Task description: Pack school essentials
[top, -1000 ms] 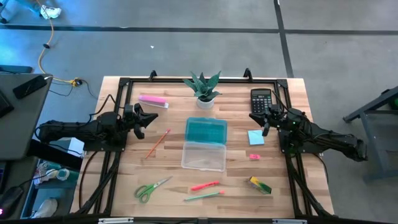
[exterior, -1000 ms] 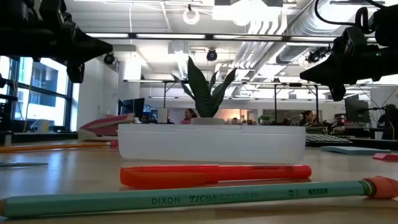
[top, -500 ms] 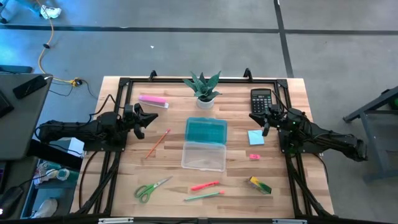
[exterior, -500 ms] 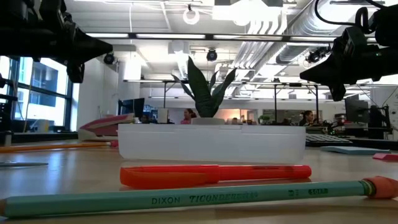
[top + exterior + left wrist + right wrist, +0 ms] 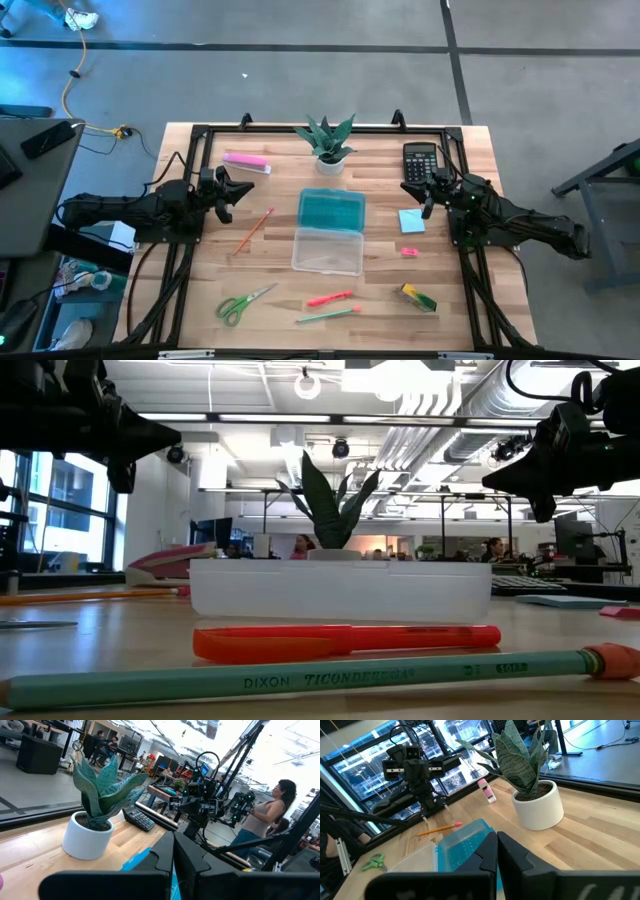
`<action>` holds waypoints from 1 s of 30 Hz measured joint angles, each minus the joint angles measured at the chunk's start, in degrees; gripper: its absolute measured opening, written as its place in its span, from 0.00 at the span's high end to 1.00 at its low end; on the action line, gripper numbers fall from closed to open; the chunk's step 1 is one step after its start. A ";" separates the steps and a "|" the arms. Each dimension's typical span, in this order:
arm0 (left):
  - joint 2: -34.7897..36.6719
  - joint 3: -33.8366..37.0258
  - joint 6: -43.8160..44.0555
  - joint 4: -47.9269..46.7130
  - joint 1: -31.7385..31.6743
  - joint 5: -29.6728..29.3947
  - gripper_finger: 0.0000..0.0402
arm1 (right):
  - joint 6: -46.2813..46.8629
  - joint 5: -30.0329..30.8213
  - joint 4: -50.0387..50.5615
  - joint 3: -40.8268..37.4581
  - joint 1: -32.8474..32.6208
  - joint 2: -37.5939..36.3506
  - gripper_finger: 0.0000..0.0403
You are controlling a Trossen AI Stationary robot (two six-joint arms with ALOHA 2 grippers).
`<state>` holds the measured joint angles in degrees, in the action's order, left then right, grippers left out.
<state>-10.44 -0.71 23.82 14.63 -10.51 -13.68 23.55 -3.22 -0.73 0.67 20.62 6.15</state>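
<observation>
The school essentials lie loose on the wooden table: an orange pencil (image 5: 253,230), a light-blue note pad (image 5: 411,220), green-handled scissors (image 5: 241,304), a pink-red pen (image 5: 329,298), a green pencil (image 5: 327,315), a tiny pink eraser (image 5: 409,251) and a yellow-green block (image 5: 419,297). An open pencil case lies in the middle, with its teal half (image 5: 332,210) farther from the near edge than its clear half (image 5: 328,250). My left gripper (image 5: 246,188) hangs shut above the table's left side. My right gripper (image 5: 406,186) hangs shut above the right side, near the note pad.
A potted plant (image 5: 328,142) stands at the far middle. A black calculator (image 5: 421,162) lies far right and a pale-pink bar (image 5: 245,160) far left. A black frame (image 5: 190,160) runs along the table's edges. A person (image 5: 265,815) stands beyond the table.
</observation>
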 joint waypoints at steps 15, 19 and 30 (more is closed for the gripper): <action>0.00 0.00 0.01 0.00 -0.01 -0.01 1.00 | 13.90 6.12 -0.18 0.00 0.02 0.01 1.00; 0.00 0.00 -0.01 0.00 0.01 -0.01 1.00 | 17.02 6.26 -0.31 0.02 0.02 0.02 1.00; 0.00 0.00 -0.01 0.00 0.01 -0.01 1.00 | 21.54 6.61 29.75 18.14 -0.04 8.68 1.00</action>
<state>-10.44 -0.71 23.81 14.63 -10.50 -13.69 45.09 3.39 29.01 18.81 20.58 14.84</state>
